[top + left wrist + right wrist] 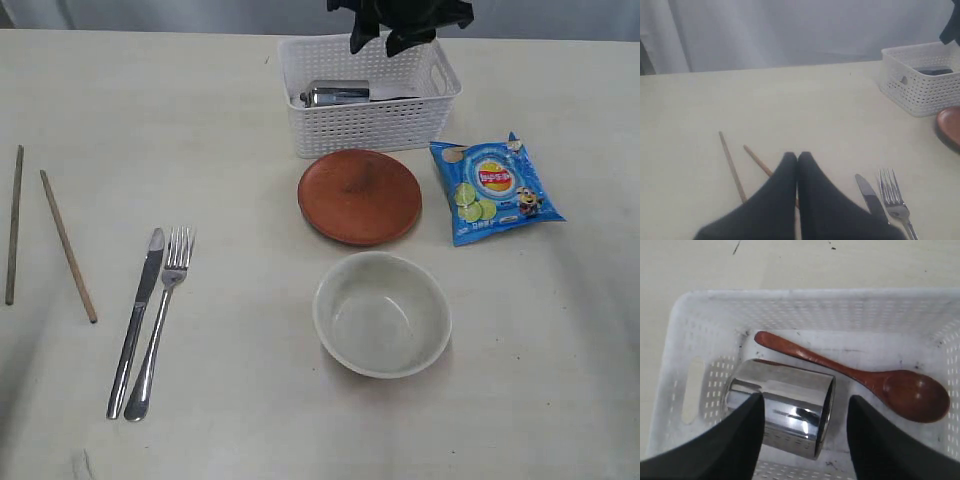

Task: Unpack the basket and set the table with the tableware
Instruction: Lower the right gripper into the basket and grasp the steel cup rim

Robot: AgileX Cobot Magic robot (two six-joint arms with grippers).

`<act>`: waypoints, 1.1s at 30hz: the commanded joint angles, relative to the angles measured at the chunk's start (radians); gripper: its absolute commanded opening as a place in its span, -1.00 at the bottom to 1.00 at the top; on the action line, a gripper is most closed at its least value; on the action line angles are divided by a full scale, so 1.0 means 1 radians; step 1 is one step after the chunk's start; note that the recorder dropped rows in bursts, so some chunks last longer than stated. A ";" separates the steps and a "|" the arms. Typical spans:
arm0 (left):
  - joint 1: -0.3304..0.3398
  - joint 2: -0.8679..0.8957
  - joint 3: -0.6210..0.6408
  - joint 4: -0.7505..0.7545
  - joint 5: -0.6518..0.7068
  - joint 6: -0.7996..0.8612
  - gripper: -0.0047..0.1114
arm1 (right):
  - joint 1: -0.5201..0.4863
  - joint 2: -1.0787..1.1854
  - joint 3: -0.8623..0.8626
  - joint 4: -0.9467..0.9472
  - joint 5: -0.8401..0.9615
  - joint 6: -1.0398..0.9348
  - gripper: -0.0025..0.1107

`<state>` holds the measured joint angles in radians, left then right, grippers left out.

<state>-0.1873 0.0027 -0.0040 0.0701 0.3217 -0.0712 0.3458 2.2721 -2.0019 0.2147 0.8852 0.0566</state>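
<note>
The white basket (372,120) stands at the back of the table (240,100). Inside it a steel cup (785,412) lies on its side beside a dark red wooden spoon (860,377). My right gripper (805,402) hangs open above the basket, its jaws still well above the cup. A brown plate (360,195) and a pale bowl (382,313) sit in front of the basket. Knife (138,315), fork (162,315) and two chopsticks (68,245) lie at the left. My left gripper (797,157) is shut and empty, held short of the chopsticks (732,165) and pointing toward them.
A blue chip bag (495,188) lies to the right of the plate. The basket's walls (690,390) close in around the cup and spoon.
</note>
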 commanded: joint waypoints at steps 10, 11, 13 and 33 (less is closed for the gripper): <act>0.003 -0.003 0.004 0.003 -0.003 -0.002 -0.92 | -0.007 0.086 0.001 0.072 0.019 0.010 -0.09; 0.003 -0.003 0.004 0.003 -0.003 -0.002 -0.92 | -0.007 0.088 0.001 0.072 0.019 0.010 -0.09; 0.003 -0.003 0.004 0.003 -0.003 -0.002 -0.92 | -0.007 0.088 0.001 0.072 0.019 0.010 -0.09; 0.003 -0.003 0.004 0.003 -0.003 -0.002 -0.92 | -0.007 0.094 0.003 0.264 0.006 -0.105 -0.09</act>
<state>-0.1873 0.0027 -0.0040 0.0701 0.3217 -0.0712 0.3458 2.3657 -2.0019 0.4491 0.9027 -0.0239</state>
